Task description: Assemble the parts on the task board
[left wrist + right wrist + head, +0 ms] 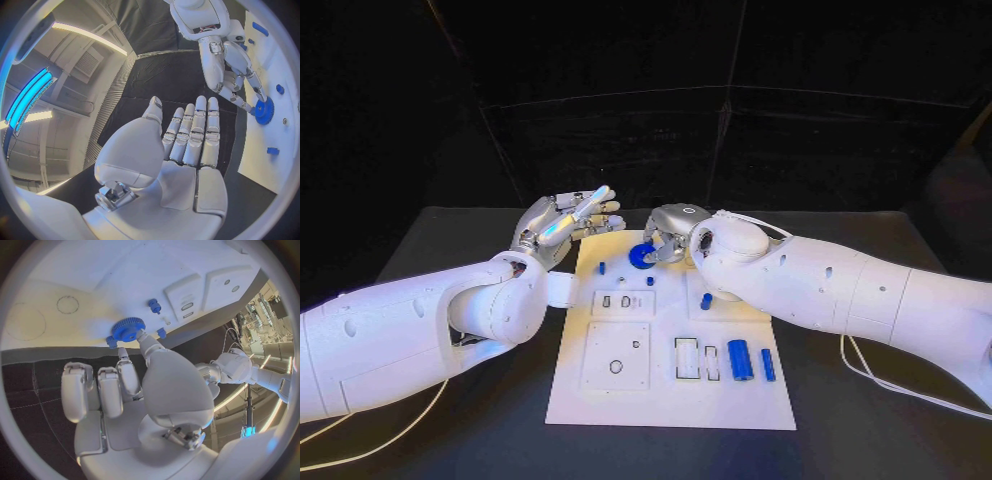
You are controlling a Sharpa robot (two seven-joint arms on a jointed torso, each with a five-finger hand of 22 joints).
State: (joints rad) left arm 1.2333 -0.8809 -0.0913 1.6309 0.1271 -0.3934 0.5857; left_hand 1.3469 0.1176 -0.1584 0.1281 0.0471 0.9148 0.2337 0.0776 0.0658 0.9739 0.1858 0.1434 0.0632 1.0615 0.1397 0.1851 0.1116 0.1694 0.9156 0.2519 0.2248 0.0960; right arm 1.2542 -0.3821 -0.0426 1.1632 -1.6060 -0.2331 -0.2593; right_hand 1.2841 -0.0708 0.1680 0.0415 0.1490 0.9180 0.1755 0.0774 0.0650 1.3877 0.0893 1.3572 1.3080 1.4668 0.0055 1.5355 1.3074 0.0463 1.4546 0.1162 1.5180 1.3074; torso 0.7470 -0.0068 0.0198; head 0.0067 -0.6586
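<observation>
The white task board [661, 400] lies in the middle of the black table. A blue gear [642, 256] sits at its far end. My right hand [672, 232] is at the gear, and its thumb and a fingertip pinch the rim of the gear [128, 329]; the other fingers are curled in. From the left wrist the same gear [264, 111] shows with the right hand's fingertips [250, 106] on it. My left hand [567, 225] hovers just left of the board's far end, empty, with flat palm and straight fingers [194, 135]. Two blue cylinders [738, 359] [767, 364] lie on the board's near right.
Small blue pegs [602, 267] [651, 281] stand near the gear, and a short blue piece [707, 300] lies mid-board. Rectangular and round recesses [617, 355] mark the board's near half. A white cable [877, 375] trails under my right arm. Bare table [877, 440] surrounds the board.
</observation>
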